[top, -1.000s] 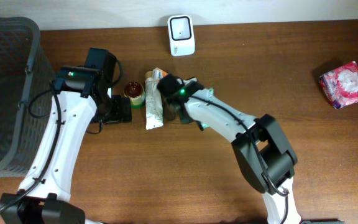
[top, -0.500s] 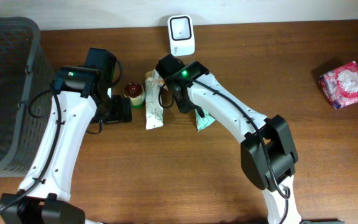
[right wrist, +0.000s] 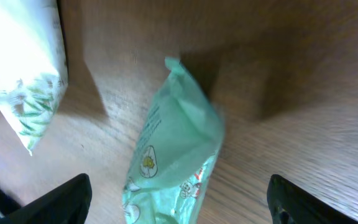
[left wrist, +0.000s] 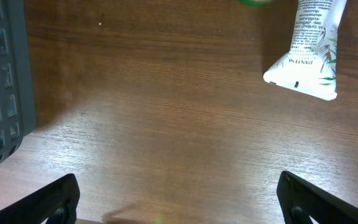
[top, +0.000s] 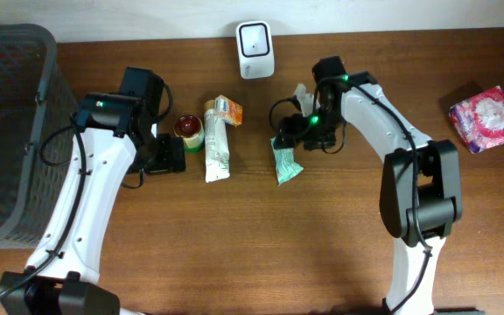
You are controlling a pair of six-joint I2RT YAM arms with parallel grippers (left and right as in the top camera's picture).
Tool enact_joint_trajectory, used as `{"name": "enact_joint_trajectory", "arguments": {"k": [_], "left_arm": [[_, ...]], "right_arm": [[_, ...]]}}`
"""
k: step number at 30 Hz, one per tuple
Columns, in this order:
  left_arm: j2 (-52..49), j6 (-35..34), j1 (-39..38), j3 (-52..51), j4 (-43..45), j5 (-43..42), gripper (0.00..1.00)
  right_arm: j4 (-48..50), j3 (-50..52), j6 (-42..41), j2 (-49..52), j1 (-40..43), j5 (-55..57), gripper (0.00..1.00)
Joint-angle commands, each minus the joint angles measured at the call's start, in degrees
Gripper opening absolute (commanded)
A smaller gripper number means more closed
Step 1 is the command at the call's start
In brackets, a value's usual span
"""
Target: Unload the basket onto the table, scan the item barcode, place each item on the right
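A brown wooden desk fills the overhead view, with a pale strip of wall along its far edge. A dark mesh basket stands at the left end. A pink packet lies far right. Near the middle lies a white tube; the white scanner stands at the far edge. The green packet lies flat on the desk, right of the tube and apart from it. A small jar sits just left of the tube and an orange box at its far end.

The left hand is spread wide over bare wood. The right hand is released, its fingers well apart above the green packet.

A second ago the right arm reached across to the tube, covering most of the packet; it has since swung right. The left arm has not moved.
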State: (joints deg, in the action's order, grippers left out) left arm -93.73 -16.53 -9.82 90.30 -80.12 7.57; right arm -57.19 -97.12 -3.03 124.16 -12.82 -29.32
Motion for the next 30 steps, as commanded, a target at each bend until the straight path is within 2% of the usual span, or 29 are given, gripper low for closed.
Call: {"name": "enact_joint_trajectory", "arguments": {"k": [1, 4, 6, 8, 10, 14, 17, 20, 23, 27, 28, 30], "left_arm": [[0.9, -0.6, 0.2, -0.3, 0.0, 0.4, 0.99], [0.9, -0.6, 0.2, -0.3, 0.0, 0.4, 0.99], [0.9, -0.6, 0.2, -0.3, 0.0, 0.4, 0.99], [0.9, -0.6, 0.2, -0.3, 0.0, 0.4, 0.99], [0.9, -0.6, 0.2, -0.3, 0.0, 0.4, 0.99], [0.9, -0.6, 0.2, -0.3, 0.0, 0.4, 0.99], [0.9, -0.6, 0.2, -0.3, 0.0, 0.4, 0.99], [0.9, -0.6, 0.2, -0.3, 0.0, 0.4, 0.99], [0.9, -0.6, 0.2, -0.3, 0.0, 0.4, 0.99], [0.9, -0.6, 0.2, -0.3, 0.0, 0.4, 0.99], [0.9, -0.6, 0.2, -0.3, 0.0, 0.4, 0.99], [0.9, -0.6, 0.2, -0.3, 0.0, 0.4, 0.99]], "right_arm": [[5.1, 4.9, -2.0, 0.0, -0.6, -3.7, 0.71], [6.8, 5.2, -2.0, 0.0, -0.7, -3.5, 0.30], [6.4, 3.5, -4.1, -0.2, -0.7, -1.6, 0.13], [3.4, 0.1, -7.4, -0.5, -0.9, 6.0, 0.04], [-0.3, -3.3, -8.5, -0.6, -1.9, 13.8, 0.04], [-4.3, -4.8, -17.0, -0.5, -6.8, 38.8, 0.04], [-7.2, -4.7, -27.2, -0.2, -11.5, 57.1, 0.04], [-8.0, -4.7, -27.7, 1.9, -14.0, 62.2, 0.04], [-8.9, -4.7, -27.7, 4.9, -15.6, 59.9, 0.04], [-7.4, -5.3, -27.3, 5.7, -19.2, 48.9, 0.27], [-7.3, -6.4, -27.3, 5.7, -20.3, 45.5, 0.38], [-7.6, -9.4, -27.2, 5.5, -21.7, 41.6, 0.69]]}}
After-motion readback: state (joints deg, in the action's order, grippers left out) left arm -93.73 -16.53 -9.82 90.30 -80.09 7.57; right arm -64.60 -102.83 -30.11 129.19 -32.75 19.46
